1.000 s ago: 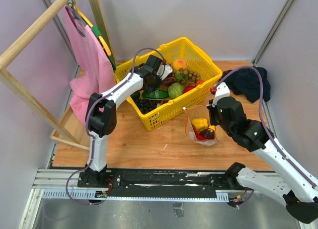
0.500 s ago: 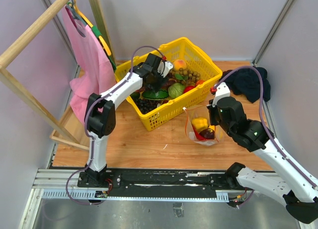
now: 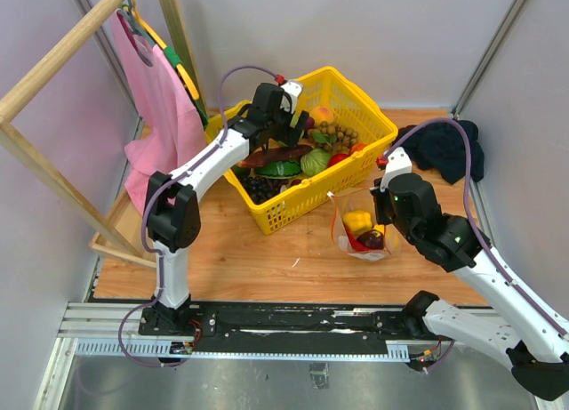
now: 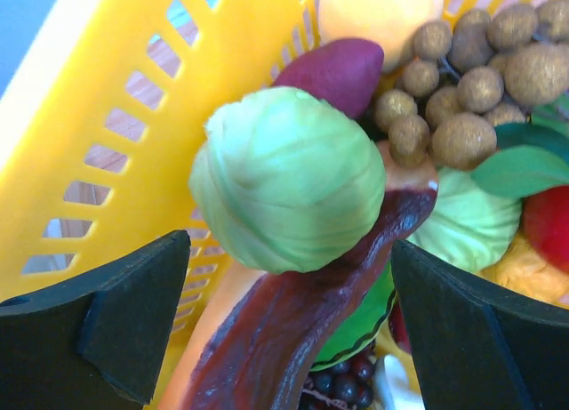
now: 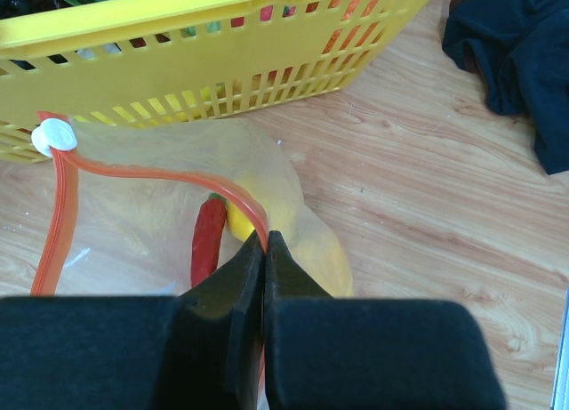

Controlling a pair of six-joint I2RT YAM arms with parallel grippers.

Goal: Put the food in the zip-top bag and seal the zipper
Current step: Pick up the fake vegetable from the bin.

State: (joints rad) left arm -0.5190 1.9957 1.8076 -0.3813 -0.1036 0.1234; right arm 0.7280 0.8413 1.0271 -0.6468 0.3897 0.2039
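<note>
My left gripper (image 4: 289, 325) hangs open over the yellow basket (image 3: 293, 205). Its jaws stand wide apart with a round green cabbage between them. Just below lies a long brown-red piece (image 4: 293, 321); more food fills the basket. On the floor by the basket, the zip-top bag (image 3: 360, 228) holds a yellow pepper (image 3: 357, 221), a red chili (image 5: 206, 241) and a dark purple piece (image 3: 372, 239). My right gripper (image 5: 265, 241) is shut on the red-orange zipper (image 5: 160, 174), holding the bag's mouth up. The white slider (image 5: 53, 136) sits at the strip's far end.
A dark cloth (image 3: 449, 148) lies bunched at the back right. A pink garment (image 3: 160, 99) hangs from a wooden rack (image 3: 53, 63) on the left. Grey walls close in the wooden floor.
My left gripper has opened wide and lifted toward the back of the basket; the long brown-red piece now shows beneath it. The right arm and bag have not moved.
</note>
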